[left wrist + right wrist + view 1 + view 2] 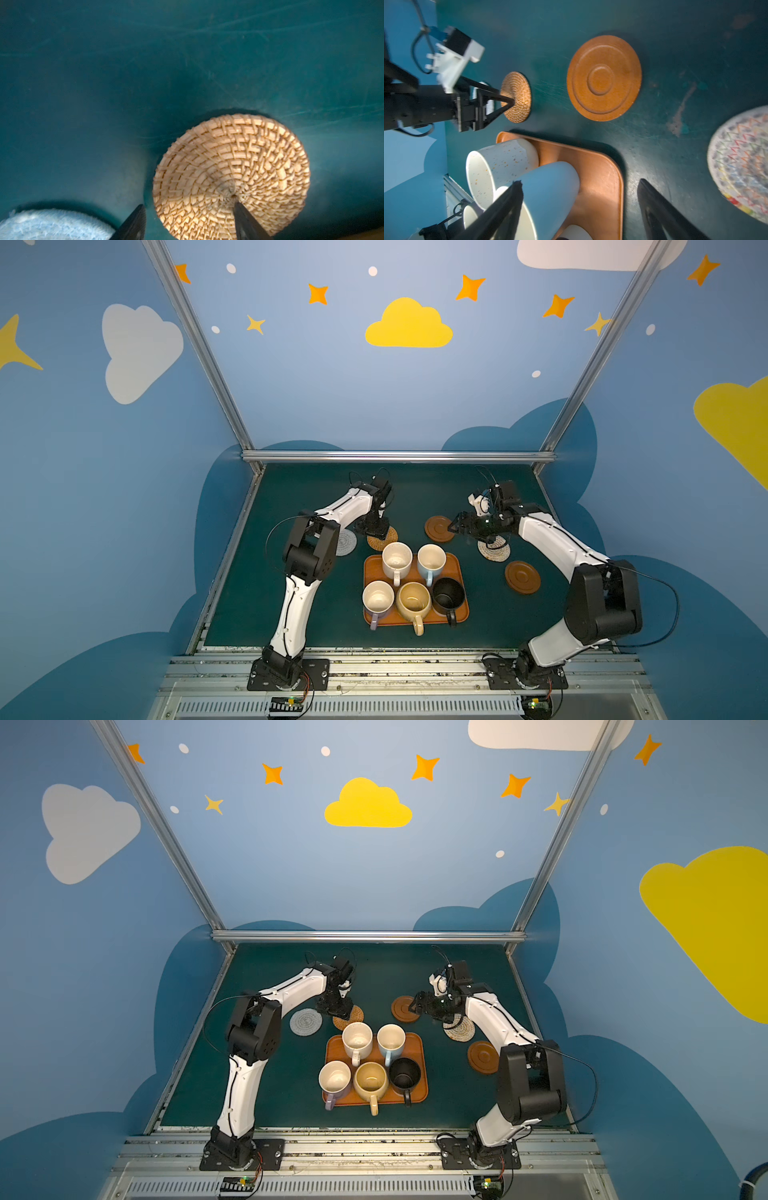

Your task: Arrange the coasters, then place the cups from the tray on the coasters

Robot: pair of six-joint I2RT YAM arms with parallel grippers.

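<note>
The tan rattan coaster (384,540) (239,162) lies on the green table. My left gripper (376,531) (189,201) stands open over it, one fingertip on its centre and the other on the table beside its rim. The grey-white coaster (347,542) lies just to its left. My right gripper (451,526) (579,181) is open and empty, tilted above the table, its tips at a brown wooden coaster (438,528) (604,78). Under its wrist lies the rope coaster (494,551); a second wooden coaster (522,576) lies nearer. The tray (455,566) holds several cups, among them speckled white (397,558) and light blue (431,559).
The tray sits mid-table, just in front of both grippers. The lavender (378,597), yellow-beige (412,600) and black (448,594) cups fill its near row, handles over the front rim. An aluminium frame rail (399,456) runs along the table's back edge.
</note>
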